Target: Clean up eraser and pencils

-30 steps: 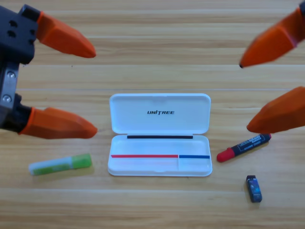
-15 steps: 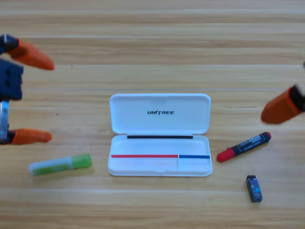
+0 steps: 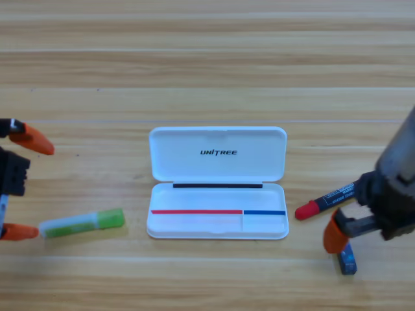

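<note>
The green pencil (image 3: 82,223) lies on the table left of the open white case (image 3: 217,170). My left gripper (image 3: 23,186) stands open at the left edge, its lower tip right by the pencil's pale end. The black pencil with the red cap (image 3: 324,202) lies right of the case, its far end hidden under the right arm. Just below it lies the small dark blue eraser (image 3: 348,262), partly covered. My right gripper (image 3: 338,238) points down right over the eraser's upper end.
The case lies open in the middle of the wooden table (image 3: 207,71), lid up and tray toward the front. The right arm (image 3: 397,181) comes in from the right edge and covers the table there.
The left gripper has drawn down toward the green pencil's pale end. The right arm has swung in from the right edge and dropped over the eraser.
</note>
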Action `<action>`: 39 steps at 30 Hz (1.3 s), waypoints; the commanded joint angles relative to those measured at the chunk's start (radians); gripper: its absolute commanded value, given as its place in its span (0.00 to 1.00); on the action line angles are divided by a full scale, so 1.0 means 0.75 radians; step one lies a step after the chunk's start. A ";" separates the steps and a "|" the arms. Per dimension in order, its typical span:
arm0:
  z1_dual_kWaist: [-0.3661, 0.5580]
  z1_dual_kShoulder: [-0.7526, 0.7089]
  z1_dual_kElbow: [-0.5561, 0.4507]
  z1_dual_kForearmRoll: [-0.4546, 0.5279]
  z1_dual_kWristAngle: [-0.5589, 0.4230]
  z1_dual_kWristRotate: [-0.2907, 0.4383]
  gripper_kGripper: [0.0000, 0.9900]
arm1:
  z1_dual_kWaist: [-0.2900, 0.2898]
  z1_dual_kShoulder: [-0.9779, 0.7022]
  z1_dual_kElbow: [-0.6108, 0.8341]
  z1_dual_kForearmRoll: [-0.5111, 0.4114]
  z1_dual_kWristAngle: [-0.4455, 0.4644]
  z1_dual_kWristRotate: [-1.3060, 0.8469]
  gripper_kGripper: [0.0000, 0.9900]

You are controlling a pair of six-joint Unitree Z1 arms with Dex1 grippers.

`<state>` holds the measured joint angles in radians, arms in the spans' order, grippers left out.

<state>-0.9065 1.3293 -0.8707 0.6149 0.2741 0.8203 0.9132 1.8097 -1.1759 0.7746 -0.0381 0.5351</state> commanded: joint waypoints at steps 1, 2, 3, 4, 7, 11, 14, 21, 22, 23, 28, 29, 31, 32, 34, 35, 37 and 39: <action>0.090 0.177 -0.175 0.127 -0.095 0.019 0.99 | 0.003 0.187 0.032 -0.100 0.020 0.027 0.88; 0.098 0.203 -0.197 0.141 -0.112 0.017 0.99 | 0.003 0.197 0.034 -0.106 0.022 0.029 0.87; 0.108 0.232 -0.211 0.141 -0.124 0.011 0.99 | 0.003 0.203 0.038 -0.112 0.018 0.039 0.87; 0.119 0.259 -0.224 0.143 -0.145 0.002 0.99 | -0.003 0.211 0.040 -0.123 0.016 0.051 0.87; 0.157 0.320 -0.246 0.141 -0.224 -0.045 0.99 | -0.015 0.244 0.046 -0.133 -0.006 0.101 0.87; 0.219 0.396 -0.277 0.123 -0.310 -0.147 0.99 | -0.029 0.269 0.075 -0.151 -0.006 0.160 0.87; 0.274 0.408 -0.271 0.070 -0.335 -0.210 0.99 | -0.033 0.281 0.085 -0.157 -0.004 0.170 0.82; 0.393 0.443 -0.240 0.004 -0.322 -0.323 0.99 | -0.033 0.309 0.093 -0.168 0.002 0.170 0.40; 0.399 0.447 -0.224 -0.010 -0.310 -0.315 0.99 | -0.033 0.311 0.093 -0.168 0.002 0.170 0.31; 0.409 0.453 -0.209 -0.016 -0.308 -0.308 0.98 | -0.033 0.314 0.091 -0.168 0.002 0.164 0.23; 0.413 0.482 -0.134 -0.061 -0.306 -0.286 0.98 | -0.033 0.311 0.093 -0.162 0.002 0.129 0.00; 0.413 0.486 -0.117 -0.069 -0.306 -0.278 0.98 | -0.033 0.305 0.093 -0.157 0.004 0.115 0.00; 0.413 0.490 -0.081 -0.094 -0.306 -0.265 0.98 | -0.033 0.285 0.071 -0.119 0.008 0.088 0.00; 0.411 0.490 -0.060 -0.110 -0.306 -0.257 0.98 | -0.033 0.273 0.040 -0.078 0.008 0.056 0.00; 0.411 0.492 -0.025 -0.141 -0.306 -0.241 0.98 | -0.033 0.240 -0.079 0.068 0.008 -0.045 0.00; 0.411 0.492 -0.011 -0.157 -0.308 -0.235 0.98 | -0.033 0.221 -0.158 0.156 0.008 -0.094 0.00; 0.411 0.492 0.018 -0.190 -0.306 -0.231 0.98 | -0.033 0.179 -0.299 0.280 0.016 -0.266 0.00; 0.409 0.494 0.034 -0.210 -0.306 -0.227 0.98 | -0.031 0.154 -0.412 0.327 0.010 -0.427 0.00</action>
<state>-0.6159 1.6673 -0.8856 0.4939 0.0358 0.6373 0.9053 1.9594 -1.3491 0.9234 -0.0394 0.3855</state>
